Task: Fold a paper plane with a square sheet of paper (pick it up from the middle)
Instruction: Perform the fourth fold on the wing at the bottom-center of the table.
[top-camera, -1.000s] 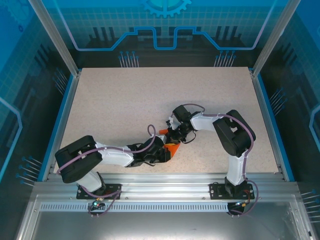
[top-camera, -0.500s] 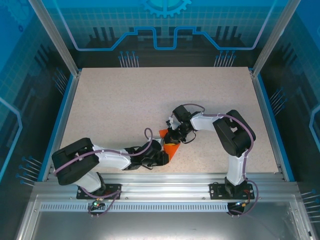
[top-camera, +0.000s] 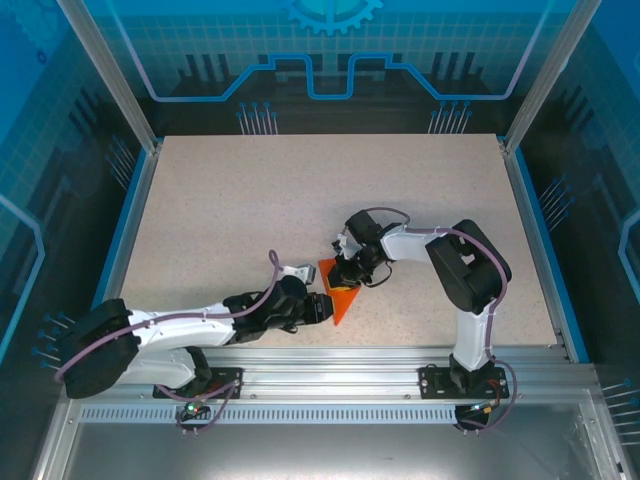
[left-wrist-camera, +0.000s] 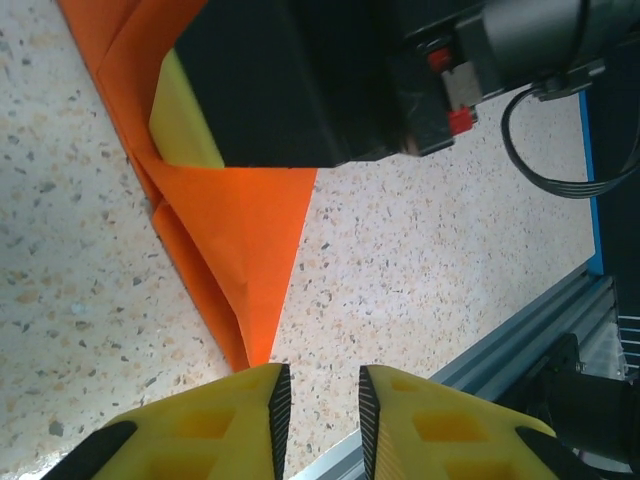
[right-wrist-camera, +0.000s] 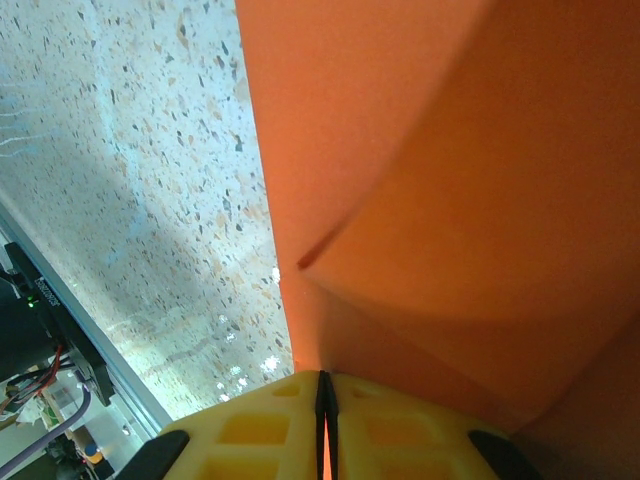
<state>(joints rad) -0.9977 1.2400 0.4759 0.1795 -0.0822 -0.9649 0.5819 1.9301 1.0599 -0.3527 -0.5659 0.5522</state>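
**A:** Top external: the paper (top-camera: 341, 300), a creased orange wedge on the table (top-camera: 250, 200), lies between the left gripper (top-camera: 323, 308) and the right gripper (top-camera: 346, 274).

**B:** Left wrist: its point lies just beyond the left jaws, which are narrowly parted and empty.

**A:** Right wrist: jaws pressed together at the paper's edge. Whether it is pinched, I cannot tell.

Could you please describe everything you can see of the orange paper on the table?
The orange paper is thin, plain and bright, folded into a creased, pointed shape with overlapping layers. It lies flat on the speckled table, tip toward the arms' bases. The shut right gripper presses on its wide end; the left gripper, slightly open, sits at its tip.
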